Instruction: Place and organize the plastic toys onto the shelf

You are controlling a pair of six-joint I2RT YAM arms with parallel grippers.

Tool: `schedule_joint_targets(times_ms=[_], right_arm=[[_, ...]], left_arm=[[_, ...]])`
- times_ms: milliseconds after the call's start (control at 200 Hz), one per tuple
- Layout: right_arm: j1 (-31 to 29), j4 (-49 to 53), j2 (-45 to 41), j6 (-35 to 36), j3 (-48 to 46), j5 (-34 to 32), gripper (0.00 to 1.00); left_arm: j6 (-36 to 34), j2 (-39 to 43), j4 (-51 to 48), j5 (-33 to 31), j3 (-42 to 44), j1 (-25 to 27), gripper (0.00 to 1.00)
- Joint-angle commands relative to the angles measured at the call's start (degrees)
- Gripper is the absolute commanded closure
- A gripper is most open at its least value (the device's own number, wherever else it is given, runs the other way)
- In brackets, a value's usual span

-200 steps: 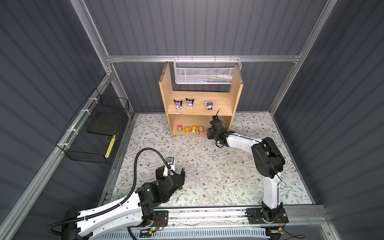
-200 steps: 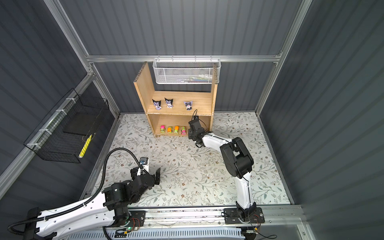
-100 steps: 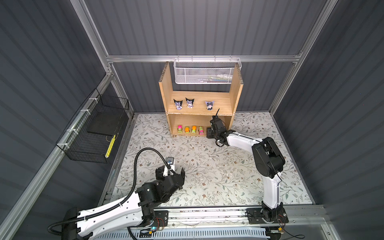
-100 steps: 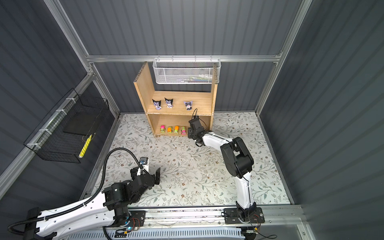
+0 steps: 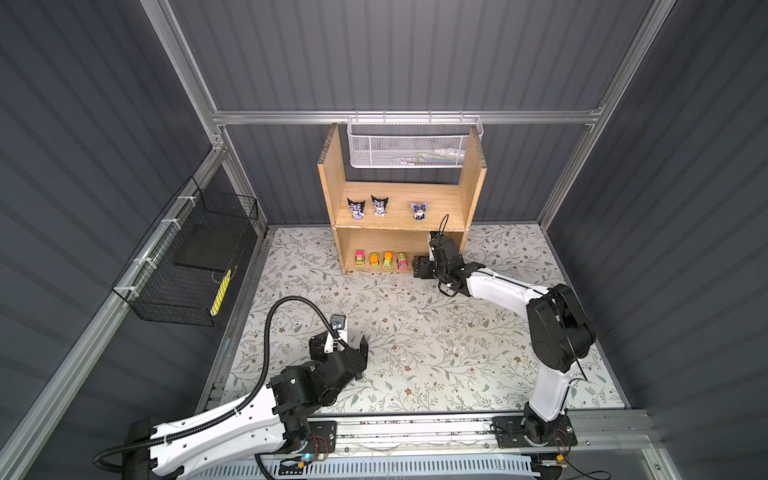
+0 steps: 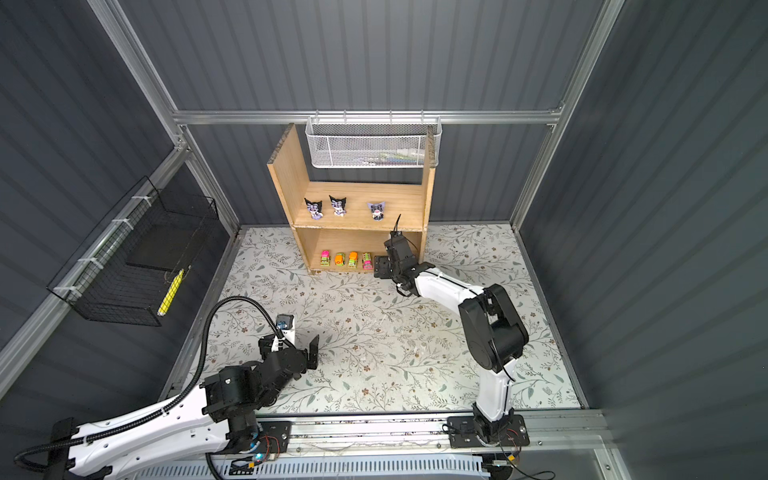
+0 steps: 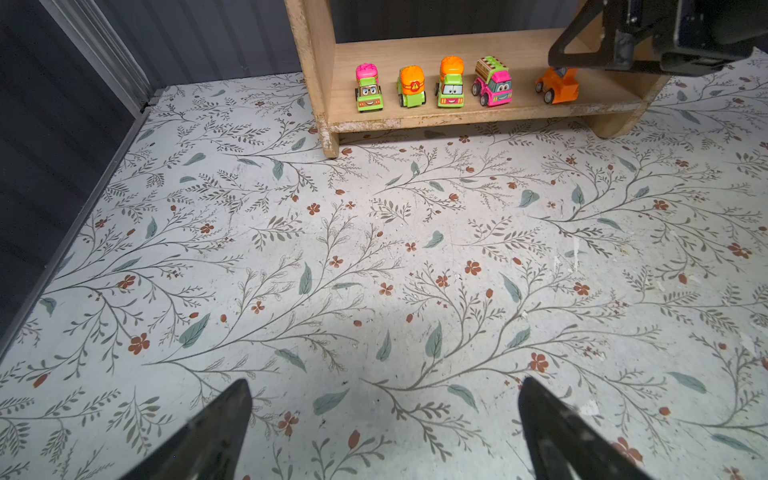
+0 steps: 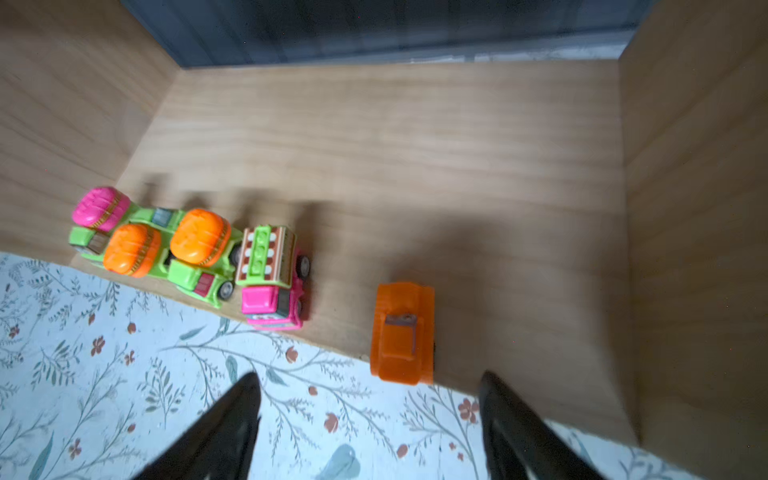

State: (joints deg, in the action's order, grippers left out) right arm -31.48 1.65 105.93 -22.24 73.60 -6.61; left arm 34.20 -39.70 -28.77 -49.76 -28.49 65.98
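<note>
The wooden shelf stands at the back of the floor. Three purple-and-black figurines stand on its upper tier. A row of several neon toy cars lines the front of the lower tier. An orange car stands apart from that row, at the tier's front edge. My right gripper is open just in front of the orange car, touching nothing; in both top views it hides that car. My left gripper hovers open and empty over the near floor.
A white mesh basket hangs on the back rail above the shelf. A black wire basket holding a yellow item hangs on the left wall. The floral mat covers the floor up to the front rail.
My right gripper has opened and let go of the orange car on the lower tier. The left arm has not moved.
</note>
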Motion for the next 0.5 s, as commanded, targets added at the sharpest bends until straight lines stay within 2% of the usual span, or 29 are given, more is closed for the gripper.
schedule_joint_targets(times_ms=[0,155,290,410,495], right_arm=[[-0.2,1.6,-4.1,-1.3,-2.6,2.1,0.19],[-1.5,2.4,-12.1,-2.0,-10.3,4.5,0.14],[-3.4,5.1,-20.5,-1.6,-16.7,4.0,0.09],[-4.2,7.8,-29.2,-2.3,-22.1,2.1,0.06],[-4.2,9.5,-35.5,-3.3,-25.6,-1.5,0.05]], left_arm=[[1.0,1.0,-1.7,-0.7,-1.5,0.2,0.00],[0.7,1.1,-2.6,-0.5,-2.3,0.1,0.00],[-0.6,0.0,-2.9,-0.7,-3.8,0.1,0.00],[-3.6,-1.8,-1.4,-1.4,-5.0,0.2,0.00],[-7.1,-3.2,0.9,-2.3,-5.6,0.1,0.00]])
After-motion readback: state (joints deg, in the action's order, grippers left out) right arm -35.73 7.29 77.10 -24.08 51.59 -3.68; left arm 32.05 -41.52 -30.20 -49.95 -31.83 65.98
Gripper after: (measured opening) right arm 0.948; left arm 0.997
